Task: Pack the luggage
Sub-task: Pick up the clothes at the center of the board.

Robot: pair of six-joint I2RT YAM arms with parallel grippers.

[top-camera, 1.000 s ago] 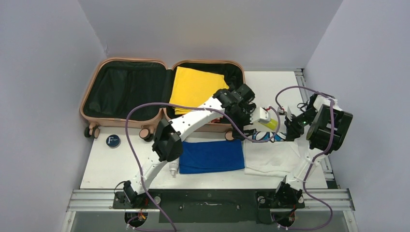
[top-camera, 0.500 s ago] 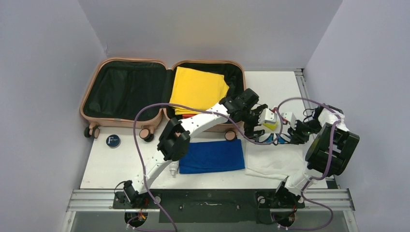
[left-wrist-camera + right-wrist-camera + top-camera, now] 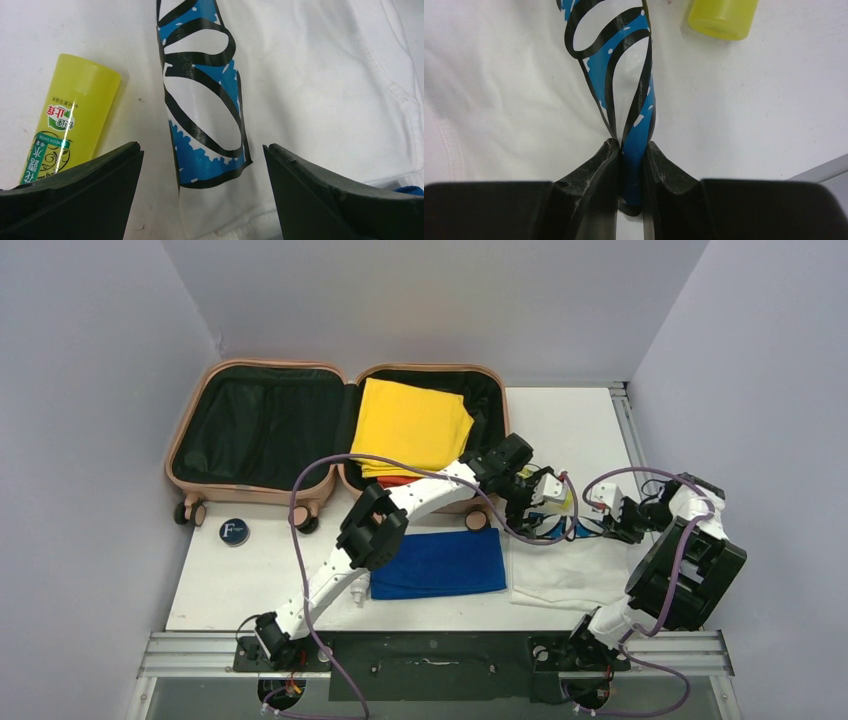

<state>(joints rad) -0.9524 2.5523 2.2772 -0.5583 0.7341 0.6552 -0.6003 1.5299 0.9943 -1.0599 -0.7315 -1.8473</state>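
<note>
Top external view: the luggage (image 3: 262, 430) is seen lying opened flat at the far left of the white tabletop (image 3: 580, 420), with its wheels turned toward the arms. Black lining is shown in its left-hand shell, and a folded yellow cloth (image 3: 412, 425) is laid in its right-hand shell. A round black tin (image 3: 234, 532) is placed on the tabletop just in front of the left wheels. A folded blue cloth (image 3: 440, 562) is spread near the front edge, and a white garment (image 3: 570, 575) is laid just to its right. The left arm is stretched across the blue cloth toward the area right of the luggage, and the right arm is bent inward to the same spot.

In the left wrist view, the left claw (image 3: 200, 152) is held released, its jaws spread wide above a blue, white and black print along the edge of the white garment. Nothing is touched by its fingers. A yellow bottle (image 3: 70, 120) with green printing is lying just beside the garment.

In the right wrist view, the right claw (image 3: 631, 150) is seen clenched on one end of the garment's printed edge, which is pinched between the two fingers and twisted along its length. The other end is extended away along the garment, near the yellow bottle.
</note>
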